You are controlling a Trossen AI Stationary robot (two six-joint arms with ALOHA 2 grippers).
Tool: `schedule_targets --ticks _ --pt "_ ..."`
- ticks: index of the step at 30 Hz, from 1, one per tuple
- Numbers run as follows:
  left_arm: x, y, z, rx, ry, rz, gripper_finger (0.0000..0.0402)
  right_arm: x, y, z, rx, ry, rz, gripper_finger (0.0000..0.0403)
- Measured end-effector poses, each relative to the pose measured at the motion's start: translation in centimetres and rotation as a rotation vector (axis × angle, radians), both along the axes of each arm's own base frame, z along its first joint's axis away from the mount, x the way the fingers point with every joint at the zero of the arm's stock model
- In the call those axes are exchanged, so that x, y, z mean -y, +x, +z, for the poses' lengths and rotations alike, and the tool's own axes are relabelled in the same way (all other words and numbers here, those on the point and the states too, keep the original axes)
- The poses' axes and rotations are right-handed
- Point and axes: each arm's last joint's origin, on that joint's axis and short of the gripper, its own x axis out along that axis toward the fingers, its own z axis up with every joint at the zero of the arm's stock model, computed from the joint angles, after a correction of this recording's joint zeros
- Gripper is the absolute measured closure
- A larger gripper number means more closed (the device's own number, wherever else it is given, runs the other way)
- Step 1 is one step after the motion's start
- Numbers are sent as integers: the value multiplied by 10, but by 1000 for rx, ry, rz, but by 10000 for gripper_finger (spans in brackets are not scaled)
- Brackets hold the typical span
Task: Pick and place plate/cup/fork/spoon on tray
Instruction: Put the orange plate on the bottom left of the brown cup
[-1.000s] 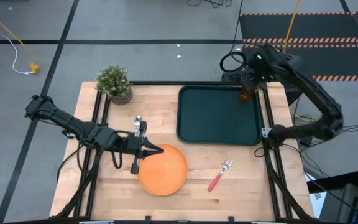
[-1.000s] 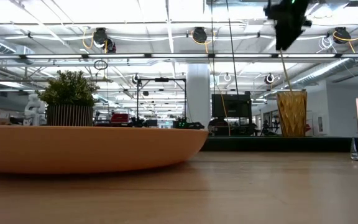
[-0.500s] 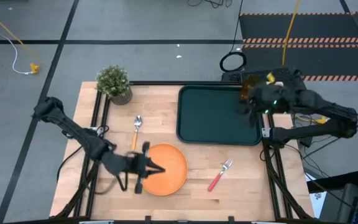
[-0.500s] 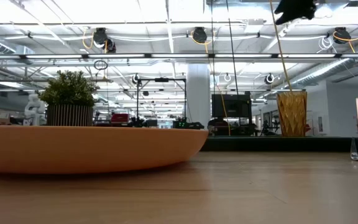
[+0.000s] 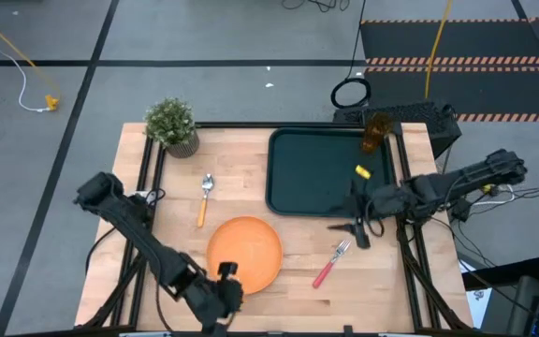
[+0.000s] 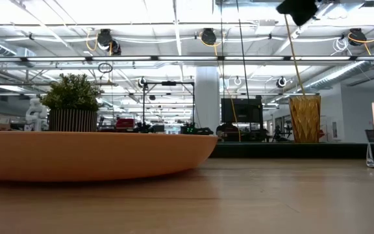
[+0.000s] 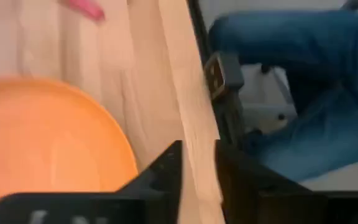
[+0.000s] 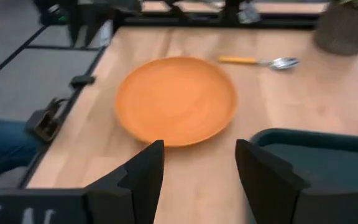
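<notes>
Resting on pale wood, round orange plate, right gripper spread empty, left gripper nearly clenched.

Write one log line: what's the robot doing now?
cup: on tray corner | plate, fork, spoon: on table | right claw: open, near fork | left claw: by plate

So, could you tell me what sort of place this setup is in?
Most likely a large robotics lab or workshop: the wooden table stands on a grey floor with hazard-striped matting, and the low view shows a wide hall with ceiling lights and equipment racks.
</notes>
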Motion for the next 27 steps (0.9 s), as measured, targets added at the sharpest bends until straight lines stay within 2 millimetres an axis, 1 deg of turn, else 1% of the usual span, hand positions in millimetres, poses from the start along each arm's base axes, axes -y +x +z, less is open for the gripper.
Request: schedule_targets --ticks 4,7,10,13,17,21,24,27 --pt "7 3 -22 -87 56 18 214 -19 -1 -17 -21 1 46 211" --pt "10 6 -38 -128 75 37 165 -32 -1 -23 13 -29 62 211" --pt "13 9 -54 -168 88 64 139 -41 -2 -28 -5 -27 95 211" --pt "14 8 -71 -231 139 80 136 -47 -5 -30 -23 -20 119 211" --pt "11 7 -87 -302 205 97 158 -50 -6 -30 -25 -23 131 211" --pt "7 5 -91 -330 252 109 200 -51 -7 -30 -15 -40 109 211" --pt "5 6 -90 -321 268 76 252 -50 -7 -31 -16 -48 100 211" --pt "6 6 -90 -317 282 46 321 -50 -7 -31 -14 -54 103 211"
